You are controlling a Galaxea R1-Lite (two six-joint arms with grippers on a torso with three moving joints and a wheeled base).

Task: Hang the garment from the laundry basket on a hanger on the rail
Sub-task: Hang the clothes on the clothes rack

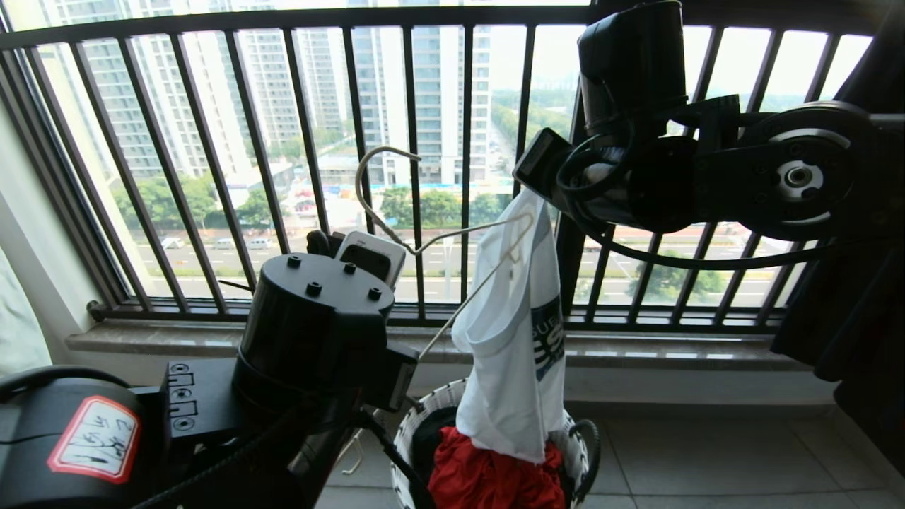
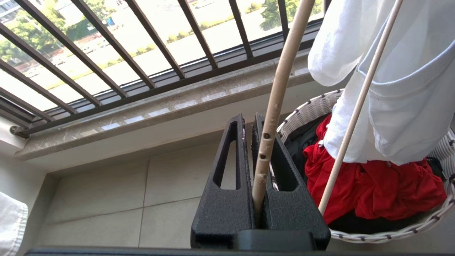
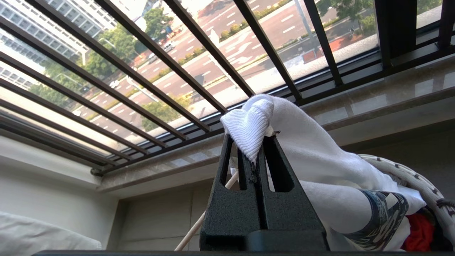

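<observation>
The garment, a white T-shirt with a dark blue graphic, hangs bunched above the laundry basket. My right gripper is shut on its ribbed collar and holds it up from the upper right. The cream wire hanger is tilted, with one shoulder pushed into the garment's neck opening. My left gripper is shut on a wire of the hanger, low at the left. A second hanger wire crosses in front of the garment. The rail is out of view.
A red cloth and a black garment lie in the basket. The black railing of vertical bars and a stone sill stand just behind it. Dark clothing hangs at the right, above the tiled floor.
</observation>
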